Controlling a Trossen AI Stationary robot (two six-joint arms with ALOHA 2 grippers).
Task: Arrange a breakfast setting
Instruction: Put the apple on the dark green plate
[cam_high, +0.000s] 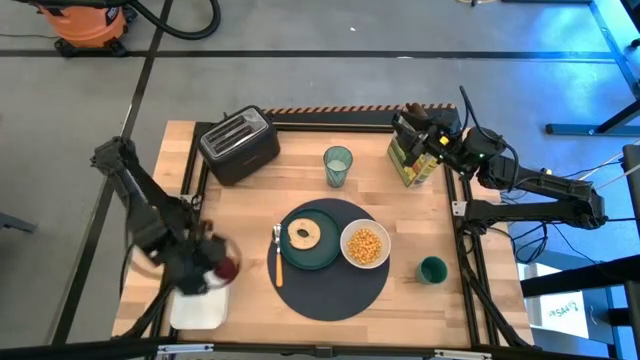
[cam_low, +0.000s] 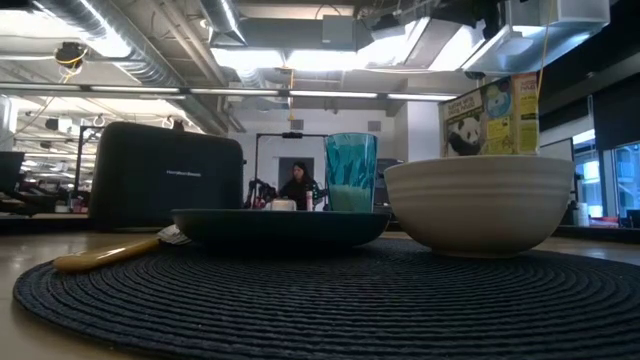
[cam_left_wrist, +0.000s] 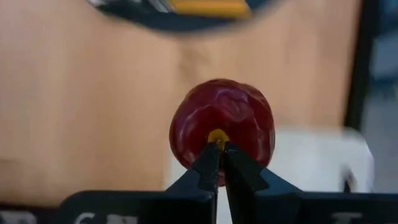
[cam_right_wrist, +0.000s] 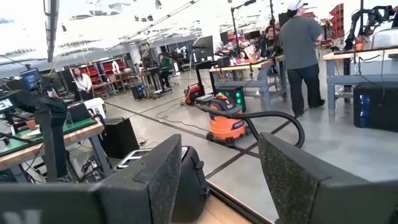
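Nearest the front edge, the left pincer (cam_high: 218, 268) is closed tight on the stem of the glossy red apple (cam_left_wrist: 222, 128), which hangs above the white rectangular tray (cam_high: 197, 306) at the left front corner of the wooden tabletop (cam_high: 420, 210).

My guess is the apple is on its way to the setting. A stem hold is thin, so the carry wants to be slow and level, and the fruit should be set down, not dropped, or it will roll.

Beyond lies the large round dark woven mat (cam_high: 332, 258), bearing the yellow-handled utensil (cam_high: 277, 255), the dark teal plate (cam_high: 311, 240) with a bagel (cam_high: 302, 234) and the white bowl of yellow cereal (cam_high: 365, 244).

Farther back stands the translucent green tumbler (cam_high: 338, 165). The right pincer (cam_right_wrist: 217, 180) waits open and empty by the back right corner.
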